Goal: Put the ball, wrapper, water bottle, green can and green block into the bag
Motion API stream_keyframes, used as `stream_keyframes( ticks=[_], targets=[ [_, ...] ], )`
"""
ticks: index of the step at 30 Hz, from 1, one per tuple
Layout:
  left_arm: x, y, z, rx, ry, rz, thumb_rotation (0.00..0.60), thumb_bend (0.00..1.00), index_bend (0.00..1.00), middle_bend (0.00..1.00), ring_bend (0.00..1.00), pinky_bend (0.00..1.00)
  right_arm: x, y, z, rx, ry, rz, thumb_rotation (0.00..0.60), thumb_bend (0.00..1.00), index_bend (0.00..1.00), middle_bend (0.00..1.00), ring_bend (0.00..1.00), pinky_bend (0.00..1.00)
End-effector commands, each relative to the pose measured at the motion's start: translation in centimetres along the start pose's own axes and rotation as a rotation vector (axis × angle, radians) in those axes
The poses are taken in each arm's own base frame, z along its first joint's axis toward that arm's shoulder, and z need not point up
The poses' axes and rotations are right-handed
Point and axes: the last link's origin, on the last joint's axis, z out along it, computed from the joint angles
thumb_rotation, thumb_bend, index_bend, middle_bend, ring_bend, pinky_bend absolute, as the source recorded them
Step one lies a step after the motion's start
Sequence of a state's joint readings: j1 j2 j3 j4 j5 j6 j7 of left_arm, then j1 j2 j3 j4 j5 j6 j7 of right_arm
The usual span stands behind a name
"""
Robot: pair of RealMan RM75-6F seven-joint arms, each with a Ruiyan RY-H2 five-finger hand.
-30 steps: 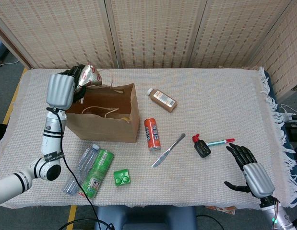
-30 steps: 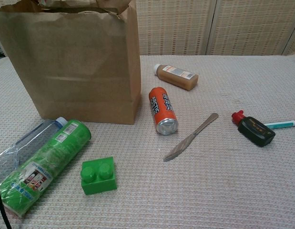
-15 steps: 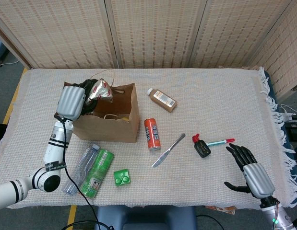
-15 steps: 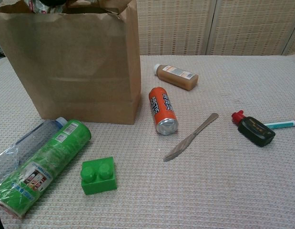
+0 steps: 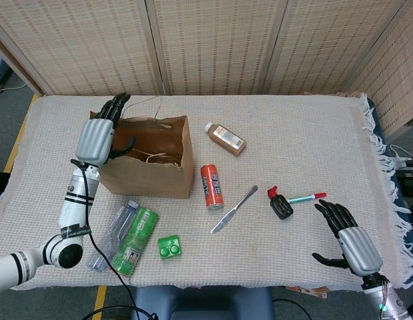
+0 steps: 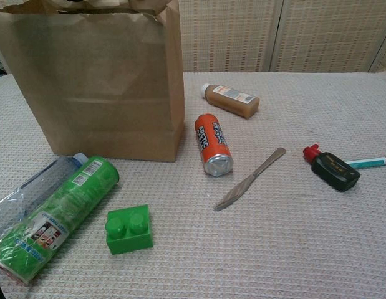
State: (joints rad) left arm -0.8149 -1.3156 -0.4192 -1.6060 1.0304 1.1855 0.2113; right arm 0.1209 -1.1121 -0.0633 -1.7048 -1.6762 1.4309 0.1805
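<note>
Your left robot hand [image 5: 99, 137] hung spread, empty, over the paper bag [image 5: 146, 167] near the table's far-left corner; water bottle [image 5: 114, 233], green can [image 5: 135, 241], green block [image 5: 169, 247] lay unpacked at the near-left edge.

I see cloth-covered table [image 5: 313, 127]: bag [image 5: 149, 175] near left edge; water bottle [image 5: 116, 229], green can [image 5: 136, 241], green block [image 5: 169, 247] along front edge; knife [image 5: 234, 208] mid-surface.
</note>
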Motion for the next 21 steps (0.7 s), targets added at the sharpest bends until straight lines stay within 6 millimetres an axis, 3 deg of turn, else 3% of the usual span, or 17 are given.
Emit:
stream_keyframes(
  ticks=[1, 4, 7, 10, 14, 18, 21],
  targets=[
    [0.2, -0.2, -0.3, 0.002, 0.003, -0.006, 0.600, 0.40, 0.07, 0.05, 0.11, 0.33, 0.0, 0.0, 0.0, -0.001, 0.001, 0.000, 0.600, 0.02, 0.00, 0.00, 0.00, 0.00],
    [1.0, -0.9, -1.1, 0.005, 0.032, -0.016, 0.600, 0.48, 0.20, 0.18, 0.23, 0.41, 0.1, 0.1, 0.0, -0.004, 0.003, -0.001, 0.600, 0.02, 0.00, 0.00, 0.00, 0.00],
    [3.6, -4.0, -4.5, 0.036, 0.114, -0.005, 0.600, 0.52, 0.36, 0.38, 0.41, 0.56, 0.0, 0.1, -0.1, -0.003, -0.003, -0.002, 0.600, 0.02, 0.00, 0.00, 0.00, 0.00],
    [4.9, -6.6, -6.8, 0.064, 0.110, 0.044, 0.600, 0.55, 0.46, 0.49, 0.50, 0.64, 0.0, 0.1, -0.1, -0.004, -0.006, -0.004, 0.600, 0.02, 0.00, 0.00, 0.00, 0.00],
    [5.4, -10.1, -10.1, 0.078, 0.054, 0.132, 0.600, 0.55, 0.47, 0.51, 0.50, 0.64, -0.1, 0.0, 0.0, -0.005, -0.008, -0.008, 0.600, 0.02, 0.00, 0.00, 0.00, 0.00],
    [4.6, -13.5, -13.5, 0.020, -0.059, 0.293, 0.600, 0.55, 0.46, 0.49, 0.48, 0.60, -0.1, 0.0, 0.0, -0.005, -0.012, -0.008, 0.600, 0.02, 0.00, 0.00, 0.00, 0.00],
    [3.7, -15.5, -15.6, -0.089, -0.160, 0.447, 0.600, 0.49, 0.32, 0.33, 0.33, 0.45, -0.2, 0.0, 0.0, -0.003, -0.014, -0.011, 0.600, 0.02, 0.00, 0.00, 0.00, 0.00]
  ],
)
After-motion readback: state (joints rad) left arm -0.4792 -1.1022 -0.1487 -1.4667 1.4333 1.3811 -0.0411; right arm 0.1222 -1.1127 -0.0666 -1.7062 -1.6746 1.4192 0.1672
